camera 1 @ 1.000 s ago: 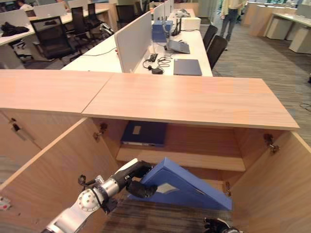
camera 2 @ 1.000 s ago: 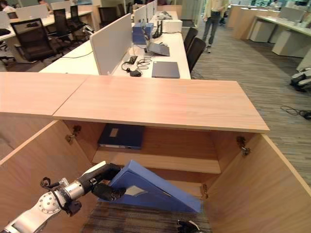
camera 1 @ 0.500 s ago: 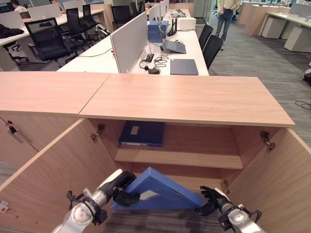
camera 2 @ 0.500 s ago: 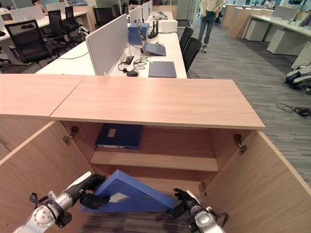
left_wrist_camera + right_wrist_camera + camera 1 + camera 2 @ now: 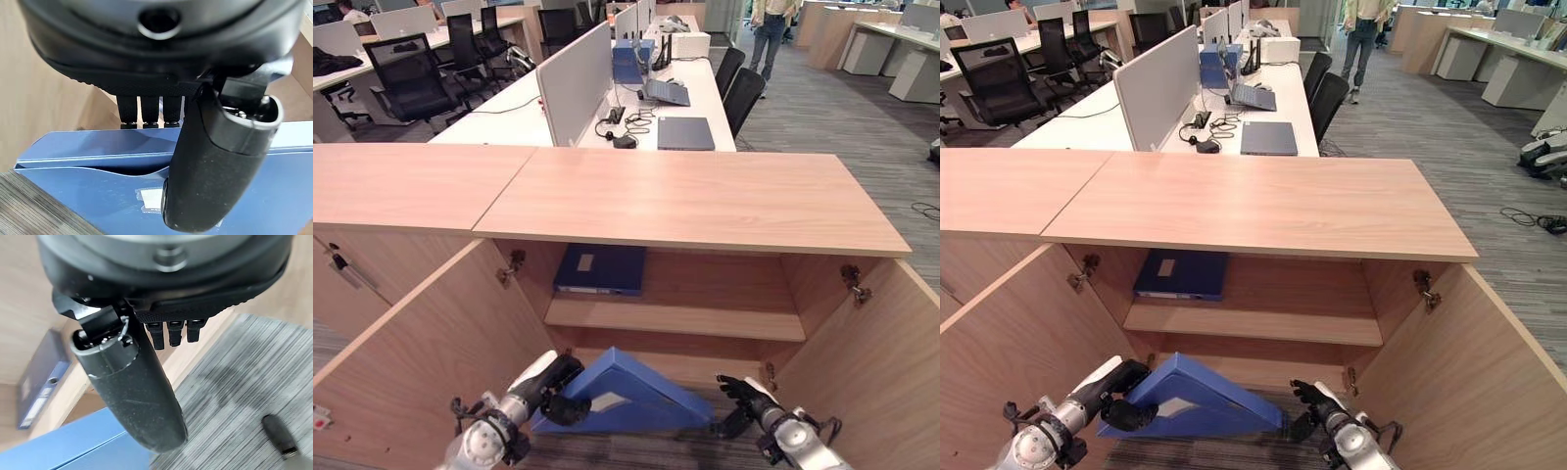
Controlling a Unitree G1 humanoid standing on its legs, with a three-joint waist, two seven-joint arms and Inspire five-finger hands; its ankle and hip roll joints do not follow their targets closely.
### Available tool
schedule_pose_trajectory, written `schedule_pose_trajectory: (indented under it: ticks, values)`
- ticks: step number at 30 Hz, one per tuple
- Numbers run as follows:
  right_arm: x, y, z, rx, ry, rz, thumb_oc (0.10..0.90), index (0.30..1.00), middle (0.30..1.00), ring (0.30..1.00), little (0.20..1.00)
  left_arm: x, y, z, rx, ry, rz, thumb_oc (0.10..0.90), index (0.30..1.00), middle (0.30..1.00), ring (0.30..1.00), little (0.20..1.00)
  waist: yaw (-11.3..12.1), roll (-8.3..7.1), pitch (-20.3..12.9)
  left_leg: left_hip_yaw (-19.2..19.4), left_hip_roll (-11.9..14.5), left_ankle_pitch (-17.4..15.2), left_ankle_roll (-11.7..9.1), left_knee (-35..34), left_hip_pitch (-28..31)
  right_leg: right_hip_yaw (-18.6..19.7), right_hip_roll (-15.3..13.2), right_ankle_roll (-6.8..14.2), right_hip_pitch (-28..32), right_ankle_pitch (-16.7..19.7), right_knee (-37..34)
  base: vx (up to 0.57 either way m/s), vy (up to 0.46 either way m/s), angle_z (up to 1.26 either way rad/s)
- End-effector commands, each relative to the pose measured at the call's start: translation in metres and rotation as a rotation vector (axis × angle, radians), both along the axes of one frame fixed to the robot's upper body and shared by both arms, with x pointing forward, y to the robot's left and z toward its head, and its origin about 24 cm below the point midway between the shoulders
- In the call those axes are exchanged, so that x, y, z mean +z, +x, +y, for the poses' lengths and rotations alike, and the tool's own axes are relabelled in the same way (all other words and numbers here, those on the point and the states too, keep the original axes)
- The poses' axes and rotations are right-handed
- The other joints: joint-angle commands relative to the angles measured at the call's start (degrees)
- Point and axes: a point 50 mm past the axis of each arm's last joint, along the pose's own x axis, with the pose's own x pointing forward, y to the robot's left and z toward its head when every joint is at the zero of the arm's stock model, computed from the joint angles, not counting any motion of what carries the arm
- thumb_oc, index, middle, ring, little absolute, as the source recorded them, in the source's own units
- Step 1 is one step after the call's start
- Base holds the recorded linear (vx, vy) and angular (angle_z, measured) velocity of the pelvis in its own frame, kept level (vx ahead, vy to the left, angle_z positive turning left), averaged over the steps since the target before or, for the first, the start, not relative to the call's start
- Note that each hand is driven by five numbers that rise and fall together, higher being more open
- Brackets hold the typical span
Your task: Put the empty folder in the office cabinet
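Note:
A blue folder (image 5: 628, 398) is held tilted in the air by my left hand at the mouth of the open cabinet, below its shelf (image 5: 675, 319). My left hand (image 5: 551, 378) is shut on the folder's left end. In the left wrist view its thumb (image 5: 210, 166) presses the front cover (image 5: 88, 164) and its fingers hook over the top edge. My right hand (image 5: 741, 394) is at the folder's right end, fingers relaxed. In the right wrist view the blue corner (image 5: 93, 448) lies just beside its thumb (image 5: 132, 391).
A second dark blue folder (image 5: 600, 268) lies flat on the shelf at its left side. Both cabinet doors stand wide open, the left door (image 5: 421, 343) and the right door (image 5: 876, 377) flanking my arms. The wooden cabinet top (image 5: 685, 196) overhangs the opening. A person stands far off in the aisle.
The folder has come down and turned in my left hand, drawn slightly left. My right hand rose from the bottom edge to the folder's right end. The camera shifted a little.

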Motion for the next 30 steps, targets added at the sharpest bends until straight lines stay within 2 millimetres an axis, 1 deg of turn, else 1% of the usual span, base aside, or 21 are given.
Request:
schedule_pose_trajectory:
  ticks: [1,2,3,7,8,9,12,14,15,16,17,21,22,23,27,28,29,30]
  values:
    - [0.042,0.046,0.017,-0.032,0.208,-0.247,0.800,0.900,0.900,0.900,0.900,0.042,0.039,0.002,0.000,0.011,-0.267,0.400,0.300,0.300,0.300,0.300,-0.6,-2.75,-1.0,1.0,-2.0,-3.7,0.1,-0.2,0.2,1.1,-1.0,3.6,1.7,-2.5,0.0,-0.04,-0.006,-0.02]
    - [0.052,0.050,0.029,0.004,0.275,-0.292,0.800,0.900,0.900,0.900,0.900,0.041,0.038,-0.001,-0.010,0.003,-0.262,0.400,0.300,0.300,0.300,0.300,-0.7,-2.80,-0.9,1.1,-2.0,-3.7,0.0,-0.2,0.2,1.1,-1.0,3.5,1.6,-2.5,0.0,0.00,0.000,0.00]
    - [0.052,0.050,0.029,0.004,0.275,-0.291,0.800,0.900,0.900,0.900,0.900,0.041,0.038,-0.001,-0.010,0.003,-0.261,0.400,0.300,0.300,0.300,0.300,-0.7,-2.79,-0.9,1.2,-2.0,-3.7,0.0,-0.2,0.2,1.1,-1.0,3.5,1.6,-2.5,0.0,-0.01,-0.005,-0.03]
    - [0.066,0.057,0.052,0.062,0.371,-0.359,0.800,0.900,0.900,0.900,0.900,0.044,0.042,-0.013,-0.056,-0.025,-0.286,0.400,0.300,0.300,0.300,0.300,-0.7,-2.78,-1.0,1.4,-1.9,-3.7,0.0,-0.2,0.2,1.2,-1.0,3.5,1.6,-2.5,0.0,0.00,-0.002,-0.02]
    - [0.071,0.062,0.066,0.098,0.408,-0.383,0.800,0.900,0.900,0.900,0.900,0.049,0.048,-0.024,-0.098,-0.055,-0.313,0.400,0.300,0.300,0.300,0.300,-0.7,-2.77,-1.0,1.6,-1.8,-3.7,0.0,-0.2,0.2,1.2,-1.0,3.5,1.6,-2.5,0.0,0.00,0.000,0.00]
    - [0.071,0.062,0.066,0.097,0.408,-0.385,0.800,0.900,0.900,0.900,0.900,0.049,0.049,-0.024,-0.098,-0.056,-0.314,0.400,0.300,0.300,0.300,0.300,-0.7,-2.78,-0.9,1.6,-1.8,-3.7,0.0,-0.2,0.2,1.2,-1.0,3.5,1.6,-2.4,0.0,0.00,0.000,0.00]
    - [0.078,0.069,0.084,0.158,0.436,-0.406,0.800,0.900,0.900,0.900,0.900,0.059,0.055,-0.045,-0.171,-0.135,-0.350,0.400,0.300,0.300,0.300,0.300,-0.7,-2.72,-1.0,1.8,-1.8,-3.7,0.0,-0.2,0.2,1.2,-1.1,3.6,1.5,-2.5,0.0,0.00,0.000,0.00]
    - [0.081,0.072,0.092,0.190,0.451,-0.410,0.800,0.900,0.900,0.900,0.900,0.066,0.060,-0.056,-0.211,-0.181,-0.377,0.400,0.300,0.300,0.300,0.300,-0.8,-2.78,-1.0,1.8,-1.8,-3.6,0.0,-0.2,0.2,1.2,-1.1,3.6,1.5,-2.4,0.0,0.00,0.000,0.00]
    - [0.081,0.072,0.094,0.195,0.458,-0.405,0.800,0.900,0.900,0.900,0.900,0.066,0.061,-0.059,-0.211,-0.191,-0.378,0.400,0.300,0.300,0.300,0.300,-0.7,-2.80,-1.0,1.8,-1.8,-3.6,-0.1,-0.2,0.1,1.2,-1.1,3.6,1.5,-2.4,0.0,0.00,0.000,0.00]
    - [0.081,0.073,0.094,0.195,0.458,-0.406,0.800,0.900,0.900,0.900,0.900,0.066,0.061,-0.059,-0.211,-0.192,-0.379,0.400,0.300,0.300,0.300,0.300,-0.7,-2.79,-1.0,1.8,-1.8,-3.6,-0.1,-0.2,0.1,1.2,-1.1,3.6,1.5,-2.4,0.0,0.00,0.000,0.00]
    - [0.081,0.072,0.096,0.170,0.501,-0.398,0.800,0.900,0.900,0.900,0.900,0.072,0.064,-0.061,-0.224,-0.190,-0.408,0.400,0.300,0.300,0.300,0.300,-0.8,-2.86,-1.0,1.9,-1.8,-3.6,-0.1,-0.2,0.1,1.2,-1.1,3.6,1.4,-2.3,0.0,0.00,0.000,0.00]
    - [0.084,0.073,0.092,0.159,0.516,-0.413,0.800,0.900,0.900,0.900,0.900,0.074,0.062,-0.061,-0.214,-0.232,-0.406,0.400,0.300,0.300,0.300,0.300,-0.7,-2.82,-0.9,2.0,-1.8,-3.6,-0.1,-0.2,0.1,1.1,-1.1,3.6,1.4,-2.3,0.0,0.00,0.000,0.00]
    - [0.080,0.071,0.088,0.141,0.519,-0.395,0.800,0.900,0.900,0.900,0.900,0.078,0.061,-0.059,-0.210,-0.253,-0.420,0.400,0.300,0.300,0.300,0.300,-0.7,-2.84,-1.0,2.0,-1.8,-3.6,-0.2,-0.2,0.2,1.0,-1.2,3.6,1.5,-2.3,0.0,0.00,0.000,0.00]
    - [0.080,0.071,0.088,0.141,0.519,-0.394,0.800,0.900,0.900,0.900,0.900,0.078,0.061,-0.059,-0.209,-0.253,-0.420,0.400,0.300,0.300,0.300,0.300,-0.7,-2.85,-1.0,2.0,-1.8,-3.6,-0.2,-0.2,0.2,1.0,-1.2,3.6,1.5,-2.3,0.0,0.00,0.000,0.00]
    - [0.068,0.061,0.085,0.143,0.528,-0.314,0.800,0.900,0.900,0.900,0.900,0.082,0.059,-0.054,-0.181,-0.299,-0.423,0.400,0.300,0.300,0.300,0.300,-0.5,-3.06,-1.0,1.9,-1.8,-3.6,-0.3,-0.2,0.2,0.9,-1.2,3.6,1.6,-2.3,0.0,0.00,0.000,0.00]
    - [0.068,0.061,0.085,0.143,0.528,-0.314,0.800,0.900,0.900,0.900,0.900,0.082,0.059,-0.054,-0.180,-0.299,-0.423,0.400,0.300,0.300,0.300,0.300,-0.5,-3.05,-1.1,1.9,-1.8,-3.6,-0.3,-0.2,0.2,0.9,-1.2,3.6,1.6,-2.3,0.0,0.00,0.000,0.00]
    - [0.063,0.057,0.080,0.164,0.494,-0.284,0.800,0.900,0.900,0.900,0.900,0.086,0.059,-0.055,-0.178,-0.362,-0.424,0.400,0.300,0.300,0.300,0.300,-0.5,-3.14,-1.0,1.9,-1.8,-3.6,-0.3,-0.2,0.2,0.7,-1.2,3.6,1.6,-2.3,0.0,0.00,0.000,0.00]
    - [0.061,0.056,0.078,0.176,0.473,-0.274,0.800,0.900,0.900,0.900,0.900,0.089,0.059,-0.056,-0.185,-0.389,-0.428,0.400,0.300,0.300,0.300,0.300,-0.5,-3.14,-1.0,1.8,-1.7,-3.6,-0.4,-0.2,0.2,0.7,-1.2,3.6,1.6,-2.3,0.0,0.00,0.000,0.00]
